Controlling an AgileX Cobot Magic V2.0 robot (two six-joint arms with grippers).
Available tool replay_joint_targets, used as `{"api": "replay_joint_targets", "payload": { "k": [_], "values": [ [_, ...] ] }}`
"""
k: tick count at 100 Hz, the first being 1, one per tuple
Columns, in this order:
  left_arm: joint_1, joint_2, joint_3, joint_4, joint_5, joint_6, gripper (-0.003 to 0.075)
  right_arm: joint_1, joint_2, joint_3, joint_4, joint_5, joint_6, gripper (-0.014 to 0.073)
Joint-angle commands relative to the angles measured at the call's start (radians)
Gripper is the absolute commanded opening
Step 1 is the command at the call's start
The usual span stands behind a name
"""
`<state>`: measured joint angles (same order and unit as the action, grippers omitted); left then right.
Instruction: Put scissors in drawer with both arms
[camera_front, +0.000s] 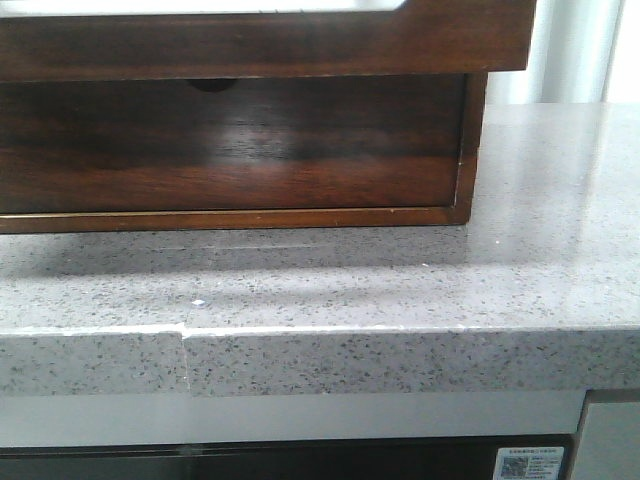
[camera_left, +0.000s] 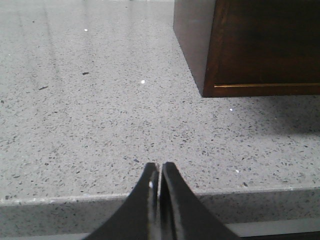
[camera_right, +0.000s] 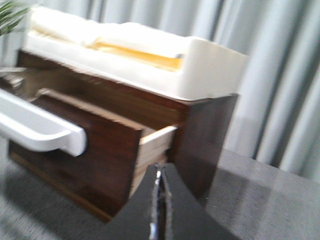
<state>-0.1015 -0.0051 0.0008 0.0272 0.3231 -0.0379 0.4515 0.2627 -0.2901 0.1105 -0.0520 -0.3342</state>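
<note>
The scissors are not in any view. The drawer (camera_front: 260, 42) is the upper dark-brown glossy one with a white-showing cutout in its top edge, and it stands pulled out toward me. In the right wrist view the drawer (camera_right: 100, 145) is open, its pale wooden side showing, with a white rounded piece (camera_right: 40, 131) on its front. My right gripper (camera_right: 159, 171) is shut and empty, in the air near the cabinet's right corner; that view is blurred. My left gripper (camera_left: 160, 167) is shut and empty, low over the counter's front edge, left of the cabinet.
The dark wooden cabinet (camera_front: 300, 150) stands on a grey speckled stone counter (camera_front: 400, 290); its lower drawer has a small half-round notch (camera_front: 212, 85). The cabinet's left corner (camera_left: 210, 75) shows in the left wrist view. A white padded thing (camera_right: 150, 60) lies on top. Grey curtains (camera_right: 280, 75) hang behind.
</note>
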Motion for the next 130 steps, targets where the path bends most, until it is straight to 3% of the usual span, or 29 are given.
{"api": "replay_joint_targets", "payload": {
  "k": [1, 31, 63, 90, 130],
  "values": [
    [0.0, -0.028, 0.021, 0.0, -0.071, -0.002, -0.0022, -0.073, -0.003, 0.0, -0.037, -0.115, 0.122, -0.0048],
    [0.0, -0.028, 0.021, 0.0, -0.071, -0.002, -0.0022, -0.329, -0.109, 0.135, -0.166, -0.126, 0.417, -0.0048],
    [0.0, -0.028, 0.021, 0.0, -0.071, -0.002, -0.0022, -0.507, -0.208, 0.238, -0.232, -0.049, 0.517, -0.0048],
    [0.0, -0.028, 0.021, 0.0, -0.071, -0.002, -0.0022, -0.529, -0.255, 0.33, -0.239, -0.037, 0.538, -0.0048],
    [0.0, -0.028, 0.021, 0.0, -0.072, -0.002, -0.0022, -0.529, -0.292, 0.328, -0.282, 0.321, 0.51, -0.0048]
  ]
}}
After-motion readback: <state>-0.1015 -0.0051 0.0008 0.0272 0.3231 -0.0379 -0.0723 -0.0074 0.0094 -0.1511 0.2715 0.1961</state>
